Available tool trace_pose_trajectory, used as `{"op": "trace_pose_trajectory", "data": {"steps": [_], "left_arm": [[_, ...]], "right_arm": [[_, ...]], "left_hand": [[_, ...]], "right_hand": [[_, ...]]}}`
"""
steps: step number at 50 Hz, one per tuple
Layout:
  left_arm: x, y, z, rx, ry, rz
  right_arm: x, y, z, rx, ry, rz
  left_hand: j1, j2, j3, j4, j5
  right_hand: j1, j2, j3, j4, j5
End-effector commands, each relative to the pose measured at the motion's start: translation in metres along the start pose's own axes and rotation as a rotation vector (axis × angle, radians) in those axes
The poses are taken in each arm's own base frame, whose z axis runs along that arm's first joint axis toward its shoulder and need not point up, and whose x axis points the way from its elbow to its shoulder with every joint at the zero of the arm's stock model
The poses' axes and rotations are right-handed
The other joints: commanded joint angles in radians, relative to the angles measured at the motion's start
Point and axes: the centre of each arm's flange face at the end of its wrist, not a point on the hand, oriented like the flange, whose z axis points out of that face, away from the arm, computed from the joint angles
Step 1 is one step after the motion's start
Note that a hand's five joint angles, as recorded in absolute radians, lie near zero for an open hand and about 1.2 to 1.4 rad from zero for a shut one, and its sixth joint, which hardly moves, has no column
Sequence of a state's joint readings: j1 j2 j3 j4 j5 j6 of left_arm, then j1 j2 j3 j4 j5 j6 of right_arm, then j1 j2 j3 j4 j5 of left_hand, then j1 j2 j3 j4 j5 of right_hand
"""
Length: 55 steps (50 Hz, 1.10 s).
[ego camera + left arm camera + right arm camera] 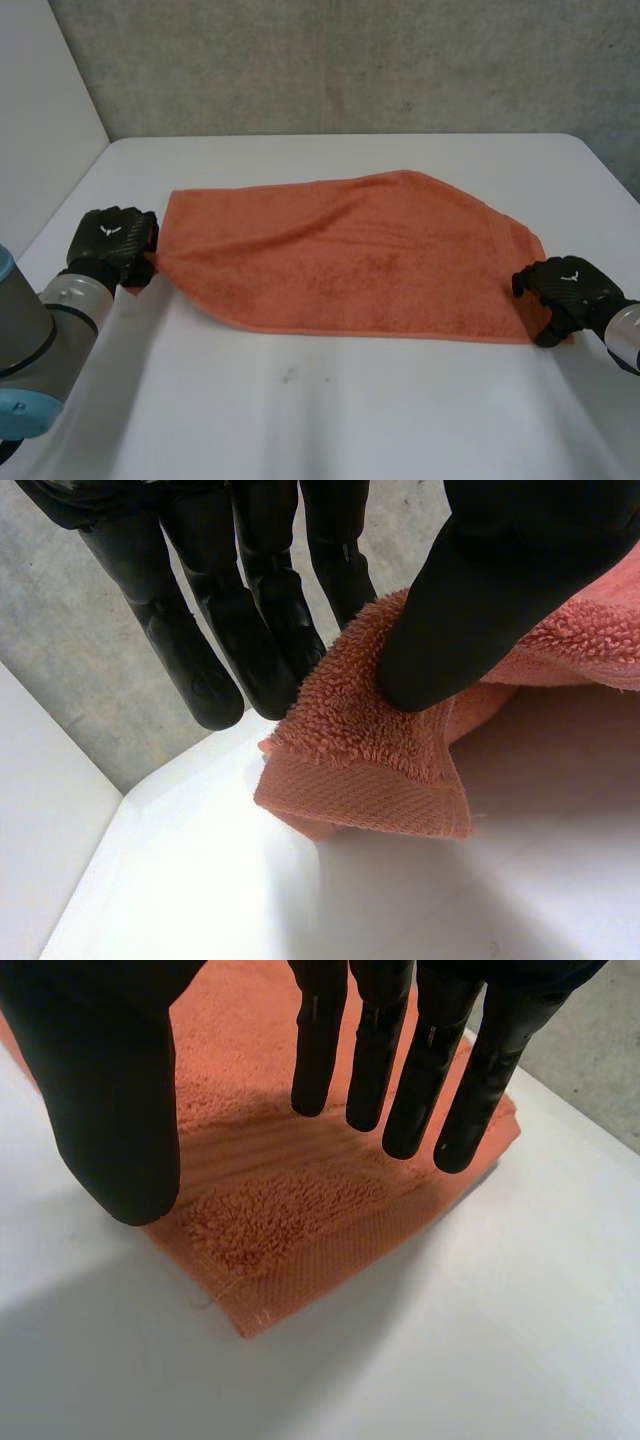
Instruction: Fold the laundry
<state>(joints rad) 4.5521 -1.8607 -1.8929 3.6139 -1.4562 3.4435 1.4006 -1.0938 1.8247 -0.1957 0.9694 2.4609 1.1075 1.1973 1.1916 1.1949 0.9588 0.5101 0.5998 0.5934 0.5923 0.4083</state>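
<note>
An orange terry towel (pixel 350 260) lies spread in a folded layer across the middle of the white table (pixel 350 410). The left hand (pixel 112 245) is at the towel's left corner, which is raised off the table. Its thumb (pixel 480 610) presses the corner towards the straight fingers (pixel 260 630) behind it, apparently pinching it, though contact behind the cloth is hidden. The right hand (pixel 565 288) is over the towel's right corner, with fingers (pixel 400 1070) straight, spread from the thumb and gripping nothing.
</note>
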Motion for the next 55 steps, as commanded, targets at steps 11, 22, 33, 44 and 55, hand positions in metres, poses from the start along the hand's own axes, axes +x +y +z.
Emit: {"op": "trace_pose_trajectory", "data": {"steps": [11, 22, 33, 44, 55], "left_arm": [[0.0, 0.0, 0.0, -0.001, 0.0, -0.001], [0.0, 0.001, 0.0, -0.002, -0.003, -0.002], [-0.001, 0.001, 0.0, -0.002, -0.003, -0.002], [-0.001, 0.001, 0.0, -0.006, -0.003, -0.002], [-0.001, 0.001, 0.0, -0.006, -0.005, -0.004]], "right_arm": [[0.007, -0.001, 0.005, 0.008, 0.028, -0.037], [0.017, -0.003, 0.01, 0.024, 0.088, -0.071], [0.015, -0.003, 0.018, 0.023, 0.082, -0.079], [0.013, -0.002, 0.023, 0.016, 0.085, -0.082], [0.015, -0.003, 0.024, 0.033, 0.097, -0.08]], "left_hand": [[0.289, 0.199, 0.205, 0.201, 0.263], [0.289, 0.199, 0.205, 0.201, 0.263], [0.289, 0.199, 0.205, 0.201, 0.263], [0.289, 0.199, 0.205, 0.201, 0.263], [0.289, 0.199, 0.205, 0.201, 0.263]], "right_hand": [[0.174, 0.084, 0.09, 0.092, 0.101], [0.188, 0.099, 0.105, 0.106, 0.116], [0.203, 0.113, 0.12, 0.121, 0.13], [0.481, 0.392, 0.398, 0.399, 0.409], [0.886, 0.796, 0.803, 0.804, 0.813]]}}
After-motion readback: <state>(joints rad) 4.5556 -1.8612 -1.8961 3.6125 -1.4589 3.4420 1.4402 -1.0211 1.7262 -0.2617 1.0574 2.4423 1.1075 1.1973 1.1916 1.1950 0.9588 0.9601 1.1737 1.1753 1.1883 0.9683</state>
